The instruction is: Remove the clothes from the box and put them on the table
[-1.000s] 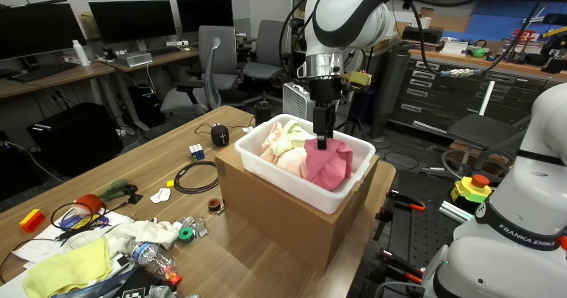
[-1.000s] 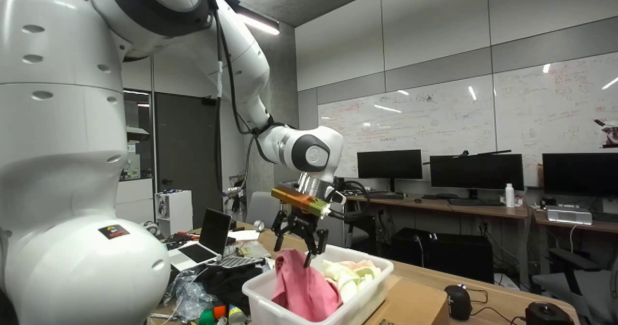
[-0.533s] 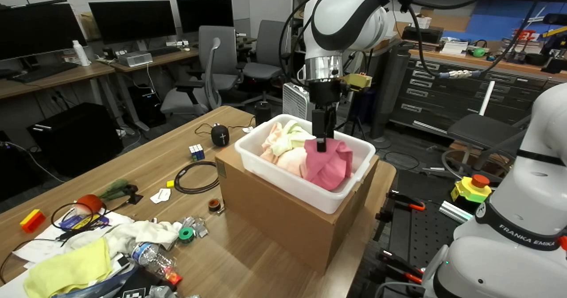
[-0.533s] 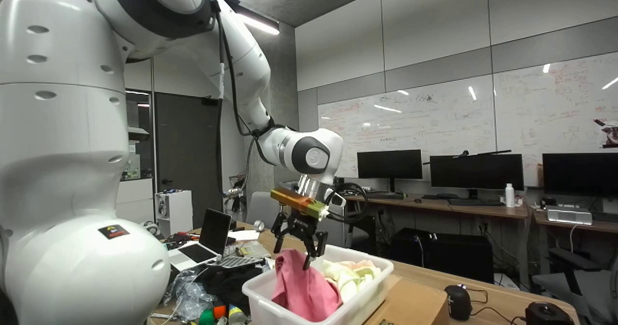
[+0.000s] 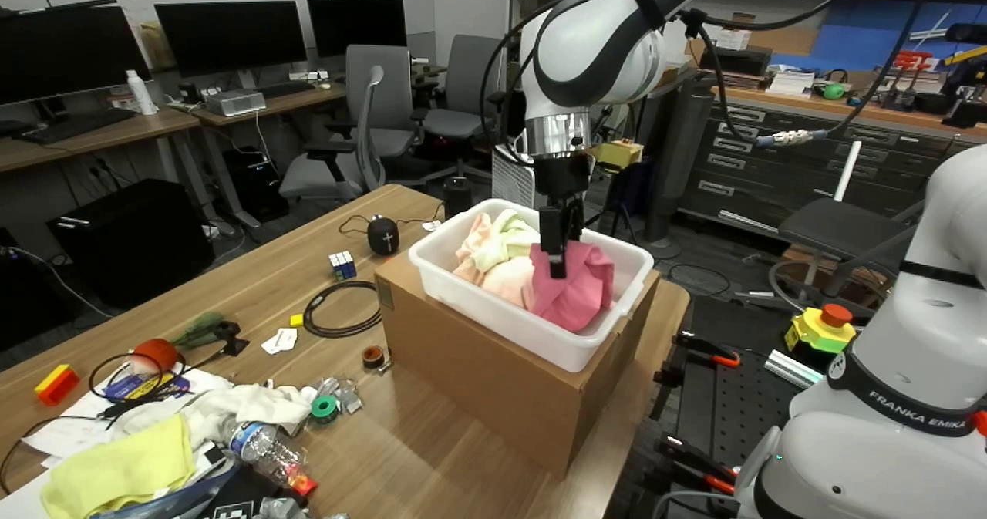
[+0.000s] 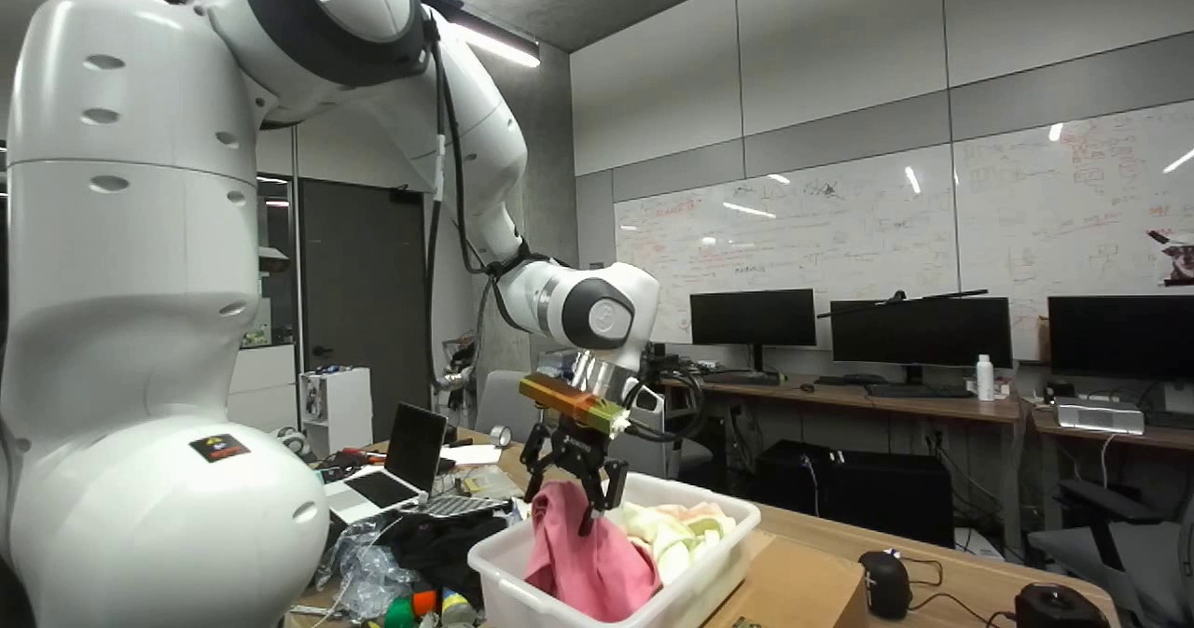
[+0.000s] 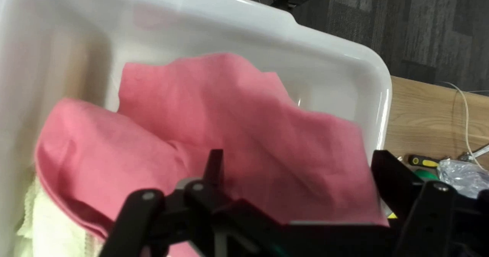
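A white plastic box (image 5: 493,320) holds a pink cloth (image 5: 578,297) and pale yellow and peach clothes (image 5: 501,251). The pink cloth also shows in an exterior view (image 6: 597,572) and fills much of the wrist view (image 7: 244,108). A pale yellow cloth (image 7: 55,222) shows at lower left in the wrist view. My gripper (image 7: 299,157) is open, its fingers spread wide over the pink cloth. In an exterior view, the gripper (image 6: 560,513) has its fingers on either side of the cloth's raised peak. Whether the fingertips touch the cloth is hard to tell.
The white box stands on a cardboard box (image 5: 478,380) on the wooden table (image 5: 432,457). A yellow cloth (image 5: 116,465), a plastic bottle (image 5: 266,449), a cable coil (image 5: 343,308) and a black speaker (image 5: 382,235) lie on the table. A laptop (image 6: 401,465) stands behind the box.
My gripper has moved down toward the pink cloth, mostly in the last half second. It stays open. The clothes and the box have not visibly moved.
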`<state>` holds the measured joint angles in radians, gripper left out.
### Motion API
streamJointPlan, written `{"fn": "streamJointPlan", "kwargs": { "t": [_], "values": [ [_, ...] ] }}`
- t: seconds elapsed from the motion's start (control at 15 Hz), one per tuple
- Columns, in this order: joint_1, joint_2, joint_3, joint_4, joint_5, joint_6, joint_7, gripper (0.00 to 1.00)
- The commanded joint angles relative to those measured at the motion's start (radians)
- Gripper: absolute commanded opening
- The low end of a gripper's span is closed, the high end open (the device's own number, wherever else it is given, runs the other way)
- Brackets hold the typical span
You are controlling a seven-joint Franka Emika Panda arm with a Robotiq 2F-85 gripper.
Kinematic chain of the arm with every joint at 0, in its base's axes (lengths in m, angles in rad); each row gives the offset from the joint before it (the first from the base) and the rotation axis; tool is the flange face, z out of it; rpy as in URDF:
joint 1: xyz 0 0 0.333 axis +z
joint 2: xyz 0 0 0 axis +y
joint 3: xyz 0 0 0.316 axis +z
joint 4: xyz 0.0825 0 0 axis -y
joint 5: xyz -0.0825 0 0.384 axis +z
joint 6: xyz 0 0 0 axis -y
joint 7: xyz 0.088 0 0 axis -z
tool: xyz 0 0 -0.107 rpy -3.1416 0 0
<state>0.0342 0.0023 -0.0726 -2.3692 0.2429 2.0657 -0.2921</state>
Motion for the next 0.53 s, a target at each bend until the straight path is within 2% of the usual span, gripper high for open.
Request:
{"fn": "streamJointPlan", "kwargs": {
  "t": [0.0, 0.47],
  "values": [
    [-0.017, 0.009, 0.025, 0.006, 0.022, 0.053, 0.010, 0.66],
    [-0.016, -0.012, 0.032, -0.020, 0.020, 0.172, 0.000, 0.11]
  ]
}}
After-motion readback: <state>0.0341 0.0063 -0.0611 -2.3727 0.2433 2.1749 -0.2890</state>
